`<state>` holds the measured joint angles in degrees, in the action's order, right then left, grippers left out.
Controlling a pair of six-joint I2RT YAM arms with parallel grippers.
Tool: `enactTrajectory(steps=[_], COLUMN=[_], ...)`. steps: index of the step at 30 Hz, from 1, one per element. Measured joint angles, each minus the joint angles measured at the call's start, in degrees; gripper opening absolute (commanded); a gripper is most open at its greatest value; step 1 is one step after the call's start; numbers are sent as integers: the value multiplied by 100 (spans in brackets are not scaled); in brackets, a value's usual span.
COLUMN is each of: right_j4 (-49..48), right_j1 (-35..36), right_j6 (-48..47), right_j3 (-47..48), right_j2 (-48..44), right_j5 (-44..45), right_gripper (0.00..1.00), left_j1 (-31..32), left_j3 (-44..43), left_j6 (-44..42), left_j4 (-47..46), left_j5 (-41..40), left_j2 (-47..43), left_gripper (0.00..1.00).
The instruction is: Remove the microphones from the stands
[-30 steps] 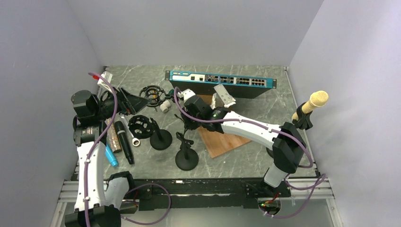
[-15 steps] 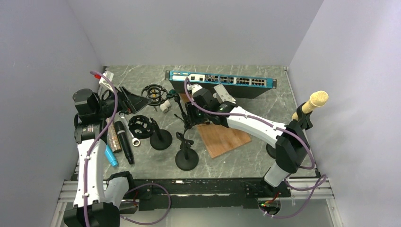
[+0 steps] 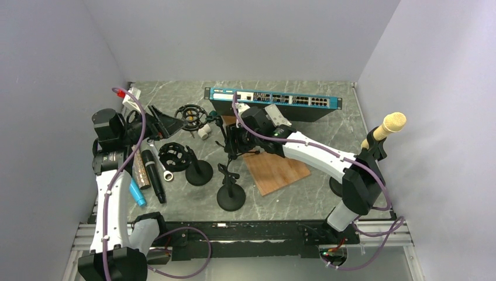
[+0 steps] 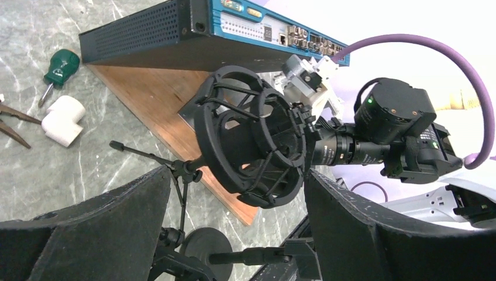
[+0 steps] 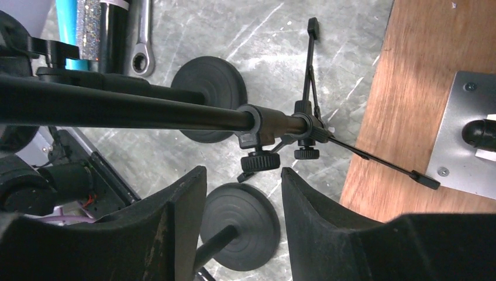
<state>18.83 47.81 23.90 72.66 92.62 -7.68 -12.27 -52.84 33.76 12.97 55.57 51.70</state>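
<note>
Hovering over the middle of the counter, my right end effector had its fingers apart, clamping nothing, with a small black tripod stand below the gap. My left end effector stood wide apart too, a black shock mount showing between its fingers. The microphone, cream-yellow with a rounded mesh head and a tapering handle, sat tilted in its stand's black clip at the counter's right edge, well apart from both.
</note>
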Motion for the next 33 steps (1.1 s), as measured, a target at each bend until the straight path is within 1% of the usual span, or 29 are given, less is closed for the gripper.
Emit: enactTrajectory(steps=[4,10,12,15,16,20,24,27,31,33], right_j4=[-66,-94,-114,-120,-122,-166,-254,-278,-345,-391], right_j1=[0,-17,-24,-26,-26,-17,81,295,669,835], right_j6=[74,70,52,-17,-48,-212,-455,-758,-1224,-1279], right_j3=[20,66,66,66,66,37,-11,-13,-44,-63], right_j2=[22,131,131,131,131,125,103,98,94,90], right_j5=[68,260,284,293,297,358,597,1075,1969,2295], right_gripper=[41,33,24,3,0,0,0,0,0,0], left_j1=[-2,0,4,15,22,90,369,621,730,748], left_j3=[-24,-90,-131,-162,-162,-162,-153,-151,-151,-151], left_j6=[-15,-13,-15,-13,-11,26,190,284,337,343], left_j4=[177,291,306,308,308,278,50,-87,-153,-166], left_j5=[-105,-195,-219,-256,-258,-289,-302,-332,-409,-450], left_j2=[55,55,55,52,52,55,107,212,258,258], left_gripper=[88,88,88,88,87,87,86,86,86,86])
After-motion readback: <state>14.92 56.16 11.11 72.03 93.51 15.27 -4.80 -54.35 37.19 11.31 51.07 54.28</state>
